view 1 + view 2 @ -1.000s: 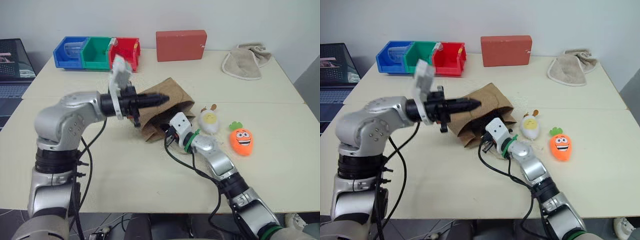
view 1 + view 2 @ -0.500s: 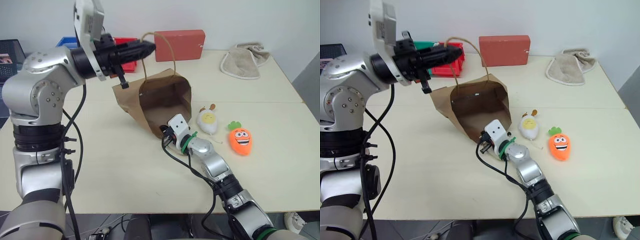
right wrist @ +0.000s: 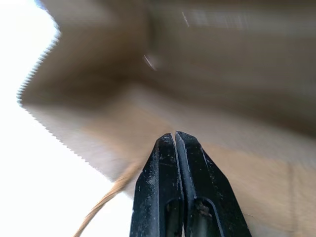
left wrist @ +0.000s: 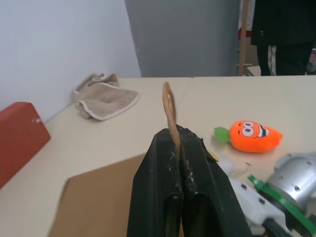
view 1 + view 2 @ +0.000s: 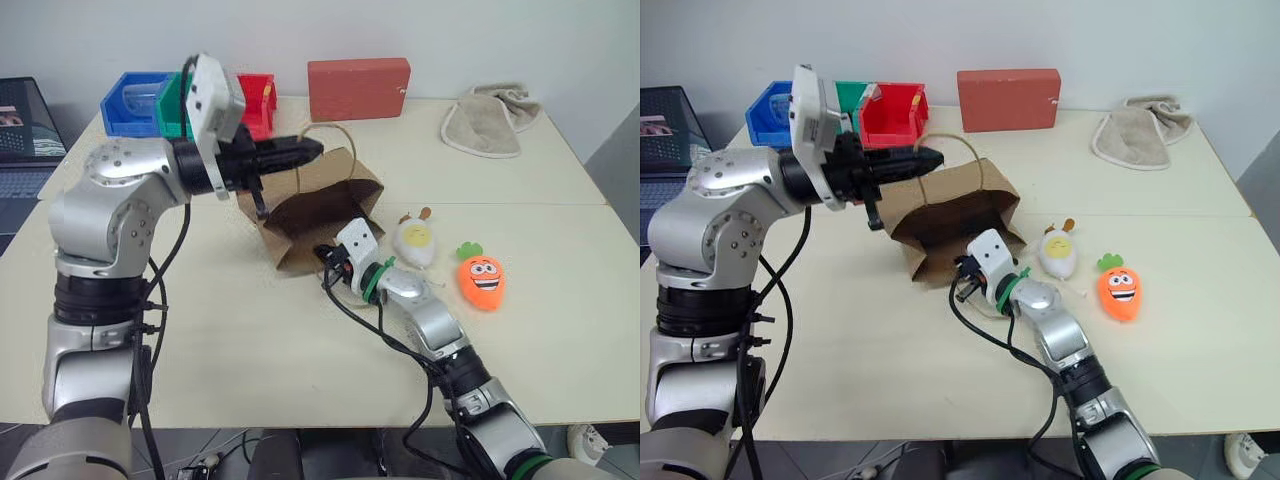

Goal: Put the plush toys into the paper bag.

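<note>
Right tool [image 3: 174, 136] tips inside paper bag [image 5: 322, 205], mouth partly hidden.

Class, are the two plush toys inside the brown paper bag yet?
Out: orange carrot and white egg plush toys lie on the table beside the brown paper bag.

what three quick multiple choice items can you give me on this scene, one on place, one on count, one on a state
1. Where is the carrot plush?
A. in the paper bag
B. on the table beside the egg plush
C. on the towel

2. How many plastic bins stand at the table's far edge?
A. one
B. three
C. five

3. What is the left gripper doing?
A. shut on the bag's string handle
B. open above the red box
C. holding the towel

Key: 1 B, it lies on the table next to the egg plush, outside the paper bag. 2 B, blue, green and red bins stand in a row. 3 A, the string handle rises from between its closed fingers.
</note>
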Robot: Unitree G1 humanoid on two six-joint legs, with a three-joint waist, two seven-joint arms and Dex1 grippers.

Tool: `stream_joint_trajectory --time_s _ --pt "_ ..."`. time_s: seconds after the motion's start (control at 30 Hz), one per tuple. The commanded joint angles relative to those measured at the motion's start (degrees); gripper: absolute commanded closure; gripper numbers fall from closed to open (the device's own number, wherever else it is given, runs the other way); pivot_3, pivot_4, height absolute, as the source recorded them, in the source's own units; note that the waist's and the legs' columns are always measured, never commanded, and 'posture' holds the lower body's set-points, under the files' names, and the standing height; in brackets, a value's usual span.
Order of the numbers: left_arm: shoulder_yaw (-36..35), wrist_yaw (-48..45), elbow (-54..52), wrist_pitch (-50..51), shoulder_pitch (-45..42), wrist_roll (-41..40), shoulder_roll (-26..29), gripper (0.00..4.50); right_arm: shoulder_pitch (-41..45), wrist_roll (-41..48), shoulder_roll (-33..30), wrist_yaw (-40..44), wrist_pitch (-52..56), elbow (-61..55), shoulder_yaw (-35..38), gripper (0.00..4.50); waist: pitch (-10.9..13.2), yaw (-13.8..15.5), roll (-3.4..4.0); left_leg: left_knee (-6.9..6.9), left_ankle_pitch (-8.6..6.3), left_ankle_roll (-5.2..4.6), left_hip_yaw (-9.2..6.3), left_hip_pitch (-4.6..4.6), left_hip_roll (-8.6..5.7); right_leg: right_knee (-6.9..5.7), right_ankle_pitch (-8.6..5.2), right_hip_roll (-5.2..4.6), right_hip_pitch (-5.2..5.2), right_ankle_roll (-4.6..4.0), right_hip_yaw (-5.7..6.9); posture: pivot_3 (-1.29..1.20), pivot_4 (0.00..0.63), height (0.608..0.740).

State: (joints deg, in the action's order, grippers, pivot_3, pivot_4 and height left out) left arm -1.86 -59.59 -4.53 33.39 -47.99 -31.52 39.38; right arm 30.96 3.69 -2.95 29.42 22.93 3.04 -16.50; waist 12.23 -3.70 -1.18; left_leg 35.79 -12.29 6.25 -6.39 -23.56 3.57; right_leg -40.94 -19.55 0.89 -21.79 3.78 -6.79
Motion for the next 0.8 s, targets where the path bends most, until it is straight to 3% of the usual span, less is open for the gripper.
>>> stream_joint_trajectory --time_s 0.03,0.17,0.27,0.43,0.57,0.67,0.8 --pt "-0.13 -0.8 -3.39 -0.36 0.39 -0.65 0.39 4.5 0.63 2.4 -3.3 3.96 5.46 -10.15 -0.25 4.45 0.0 0.14 0.0 0.01 0.0 0.0 -0.01 -0.03 0.0 0.01 0.0 0.0 -0.01 0.0 0.01 0.0 0.15 0.74" --pt "0.02 -0.63 -4.01 -0.05 0.99 -0.71 -0.06 4.5 0.7 4.35 -6.77 5.82 10.38 -16.35 0.16 4.45 0.0 0.29 0.0 0.07 0.0 0.0 -0.03 -0.12 -0.01 0.02 0.0 -0.01 -0.06 0.0 0.03 0.0 0.15 0.74" --pt "0.52 -0.97 -4.58 0.06 1.88 -0.74 -0.35 4.5 0.55 8.29 -12.08 9.87 15.35 -24.48 1.99 3.87 0.0 0.29 0.01 0.07 0.0 -0.01 -0.03 -0.15 -0.01 0.01 0.0 0.0 -0.1 0.0 0.02 0.0 0.15 0.74" --pt "1.41 -1.09 -5.39 0.23 2.93 -0.74 -0.85 4.5 -0.67 12.71 -23.36 15.19 18.93 -32.39 6.89 2.05 0.0 0.6 0.0 0.09 -0.01 -0.01 -0.06 -0.3 -0.05 0.05 0.0 -0.03 -0.18 0.0 0.06 0.0 0.15 0.74" --pt "0.98 -0.68 -5.65 0.99 3.08 -1.26 -1.08 4.5 -4.02 8.25 -34.44 17.74 13.19 -31.13 7.39 0.59 0.0 0.62 0.0 0.12 -0.01 -0.02 -0.04 -0.3 -0.08 0.07 0.0 -0.05 -0.19 0.0 0.04 0.0 0.15 0.74" --pt "-0.03 -0.01 -5.41 2.29 2.48 -2.28 -1.53 4.5 -7.1 3.0 -40.56 17.92 6.55 -26.89 6.21 0.59 0.0 0.58 -0.01 0.14 -0.01 -0.03 -0.02 -0.3 -0.09 0.07 0.0 -0.05 -0.19 0.01 0.02 0.0 0.15 0.74" --pt "-0.01 -0.02 -4.96 2.68 1.84 -2.67 -1.44 4.5 -7.95 -2.42 -41.09 16.06 0.28 -19.63 3.66 0.59 0.0 0.2 -0.01 0.18 -0.01 -0.03 0.04 -0.29 -0.09 0.06 0.0 -0.05 -0.19 0.01 -0.06 0.0 0.15 0.74"
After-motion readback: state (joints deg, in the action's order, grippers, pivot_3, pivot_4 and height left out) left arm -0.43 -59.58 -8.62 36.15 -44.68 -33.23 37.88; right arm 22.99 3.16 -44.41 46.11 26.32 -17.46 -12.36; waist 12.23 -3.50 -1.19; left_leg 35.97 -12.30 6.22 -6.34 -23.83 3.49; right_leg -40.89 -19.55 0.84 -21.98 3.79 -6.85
